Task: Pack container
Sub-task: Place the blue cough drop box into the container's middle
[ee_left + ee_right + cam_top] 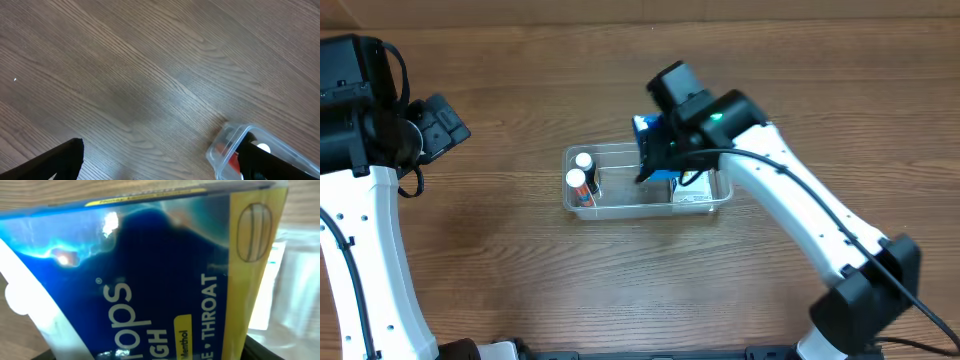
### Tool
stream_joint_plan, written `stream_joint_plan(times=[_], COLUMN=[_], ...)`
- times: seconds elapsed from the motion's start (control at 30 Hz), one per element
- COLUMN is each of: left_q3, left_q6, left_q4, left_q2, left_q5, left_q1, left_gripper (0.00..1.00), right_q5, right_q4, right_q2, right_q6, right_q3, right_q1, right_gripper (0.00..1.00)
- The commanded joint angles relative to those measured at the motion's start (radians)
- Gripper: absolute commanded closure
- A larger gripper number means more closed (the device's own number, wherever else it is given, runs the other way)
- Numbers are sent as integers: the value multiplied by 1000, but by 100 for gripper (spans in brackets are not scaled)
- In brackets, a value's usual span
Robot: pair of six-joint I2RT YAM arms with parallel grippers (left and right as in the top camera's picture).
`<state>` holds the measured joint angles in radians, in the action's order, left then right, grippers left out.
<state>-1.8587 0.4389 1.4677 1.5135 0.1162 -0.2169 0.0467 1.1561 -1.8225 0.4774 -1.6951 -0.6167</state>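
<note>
The table (520, 80) is brown wood-look laminate with a fine, streaky grain and a matte finish. Near its middle lies the container (620, 208), a shallow rectangular bin of clear plastic with rounded corners and a thin raised rim. The grain shows through its walls.

At the container's left end stand two small cylindrical bottles with round white caps, one (583, 160) behind the other (577, 180). The nearer one carries an orange-red label. At the right end a flat white box (694, 197) rests against the wall.

The right end effector (657, 157), black and blocky on a smooth white arm, hangs over the container's far rim, pinching a blue box (644, 127). In the right wrist view this box (150, 280) fills almost the whole frame and sits tilted. It is glossy cardboard, deep blue with bright glare patches, and has a yellow band along one edge, with "THROAT" printed on the blue beside it. The end effector's fingers just show at the bottom corners. Beyond the box's right edge is a blurred stretch of clear plastic.

The left end effector (446, 124) is well apart from the container, over bare table at the left. In its wrist view it (160, 155) is spread wide, with matte black fingers (60, 160) at the two lower corners and only wood grain between them. One rounded corner of the container (223, 142) shows at the lower right.
</note>
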Motion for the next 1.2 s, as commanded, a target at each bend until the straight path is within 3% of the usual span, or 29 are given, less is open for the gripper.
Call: stream_joint_plan(times=[0.0, 0.37, 0.43, 0.63, 0.77, 1.17], left_q3=[-15, -15, -15, -15, -15, -15], left_q6=[2, -16, -16, -17, -16, -25], left_q4=[-1, 2, 2, 2, 2, 3], left_q2=[5, 5, 5, 5, 5, 5], left_q5=[-2, -2, -2, -2, -2, -2], left_q1=[-3, -3, -3, -3, -3, -3], left_gripper=[0, 0, 0, 0, 0, 0], right_q5=[-20, -30, -31, -124, -158, -136], right_q4=[-11, -30, -29, 61, 117, 144], right_q2=[-64, -272, -277, -246, -158, -101], right_q6=[146, 175, 174, 174, 122, 122], right_q3=[6, 7, 7, -56, -149, -146], right_q1=[-46, -49, -49, -49, -13, 97], right_gripper=[33, 32, 22, 17, 1, 6])
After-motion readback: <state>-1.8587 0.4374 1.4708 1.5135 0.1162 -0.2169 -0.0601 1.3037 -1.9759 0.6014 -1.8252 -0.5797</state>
